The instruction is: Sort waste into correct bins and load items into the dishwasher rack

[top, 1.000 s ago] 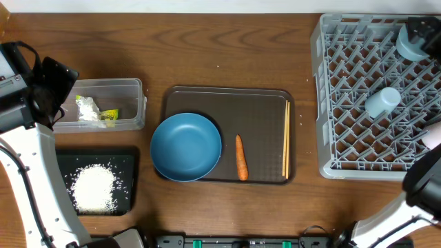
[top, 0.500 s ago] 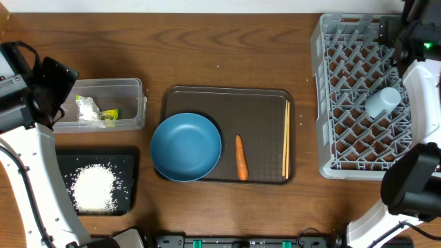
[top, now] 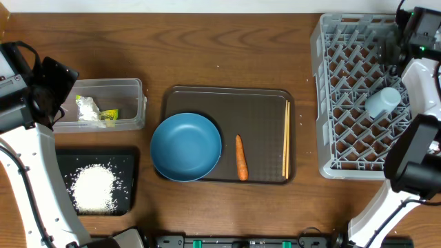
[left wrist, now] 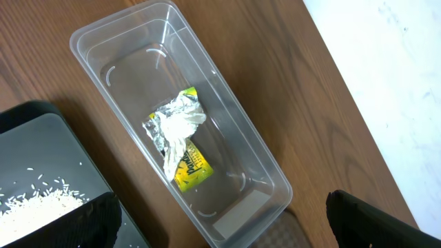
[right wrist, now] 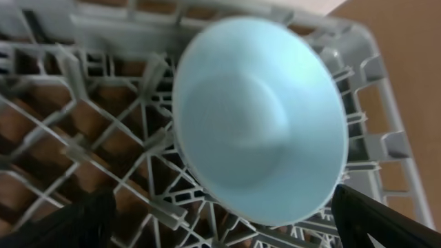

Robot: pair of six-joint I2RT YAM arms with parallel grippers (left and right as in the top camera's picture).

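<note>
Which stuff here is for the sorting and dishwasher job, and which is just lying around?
For the job: rice, carrot, wrapper, clear tub, black tray, big blue bowl, small blue bowl, cup, chopsticks, rack.
Just lying around: brown tray.

We record the light-blue bowl (right wrist: 258, 117) as blurred in the right wrist view; the dishwasher rack (right wrist: 207, 10) runs off the left and bottom edges there, and the right end effector (right wrist: 220, 200) appears only as dark finger ends in the lower corners. Overhead, the right arm (top: 420, 76) covers the rack's upper right corner, bowl included. In the left wrist view, the left end effector (left wrist: 222, 203) is likewise cropped, the black tray (left wrist: 48, 151) and rice (left wrist: 34, 200) run off the lower left, and the wrapper (left wrist: 180, 138) print is too small to read.
</note>
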